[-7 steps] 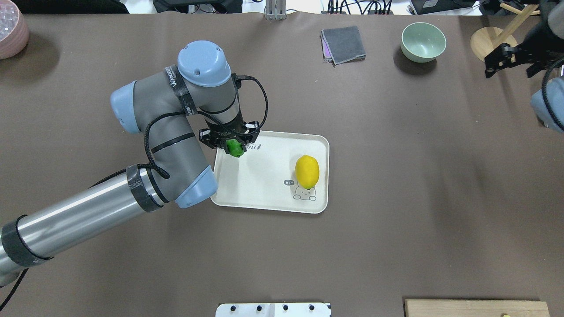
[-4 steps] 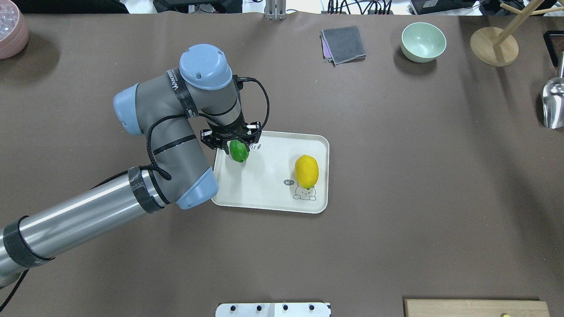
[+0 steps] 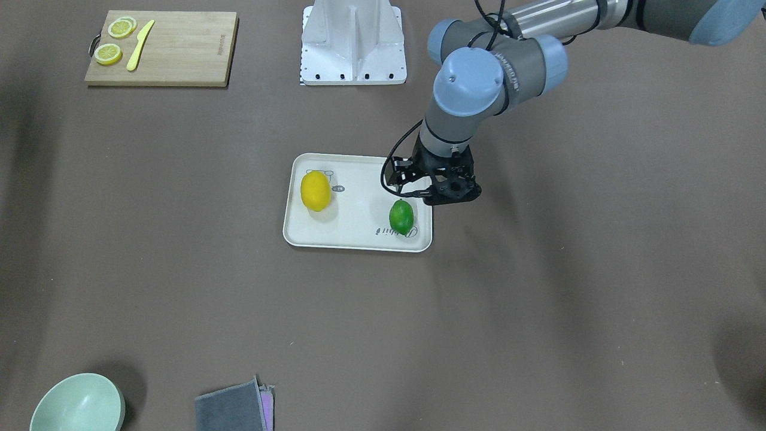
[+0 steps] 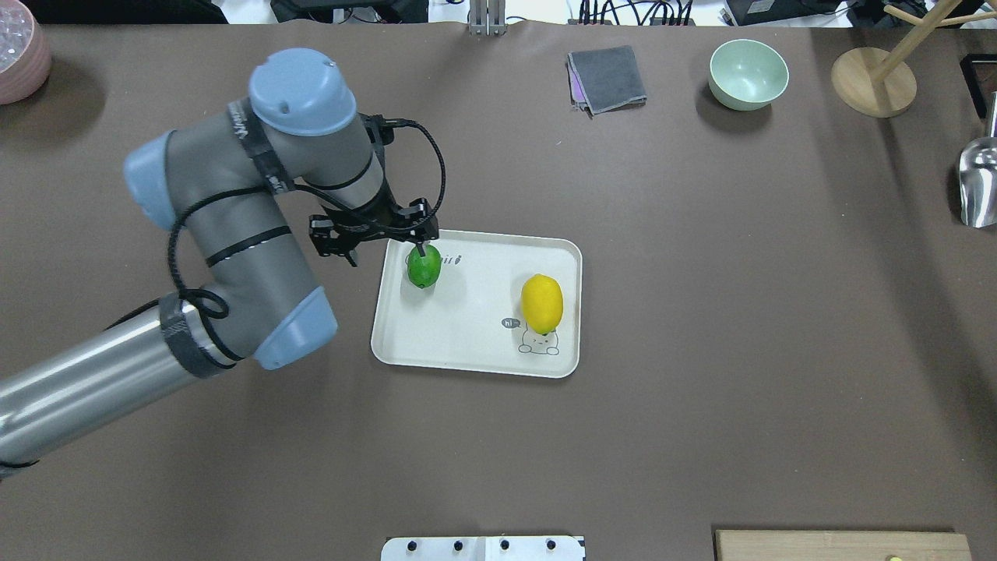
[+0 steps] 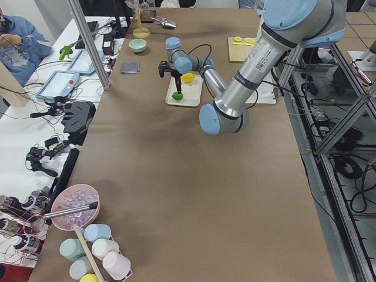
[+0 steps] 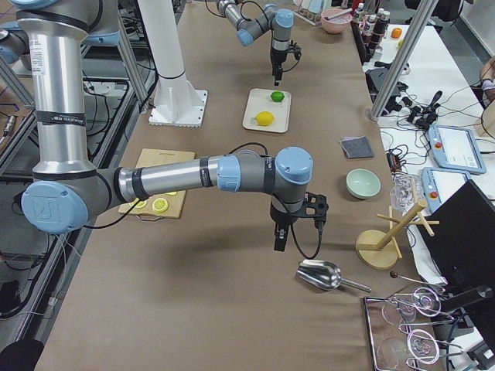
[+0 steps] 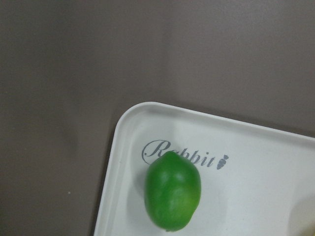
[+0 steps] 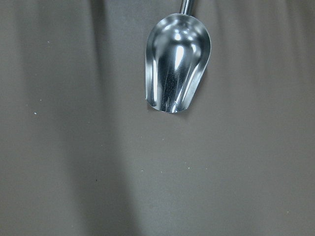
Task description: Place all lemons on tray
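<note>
The cream-white tray [image 4: 467,347] lies mid-table with both lemons on it. The green lemon [image 4: 424,268] rests by the "Rabbit" print near the tray's far left corner; it also shows in the front view [image 3: 401,216] and the left wrist view [image 7: 173,197]. The yellow lemon [image 4: 542,303] lies on the tray's right side by the cartoon animal. My left gripper [image 4: 385,249] is open and empty, raised over the tray's left rim just beside the green lemon. My right gripper [image 6: 280,236] shows only in the exterior right view, above a metal scoop; it is empty, but I cannot tell whether it is open.
A wooden cutting board [image 3: 179,54] with lemon slices and a yellow knife lies near the robot's base. A green bowl [image 4: 748,74], a grey cloth [image 4: 607,78], a wooden stand [image 4: 872,82] and the metal scoop [image 4: 977,183] lie at the far right. A pink bowl [image 4: 19,54] stands far left.
My left gripper let go of the green lemon, which now rests on the tray, then rose and drew back to the left. The right arm left the overhead view's right edge.
</note>
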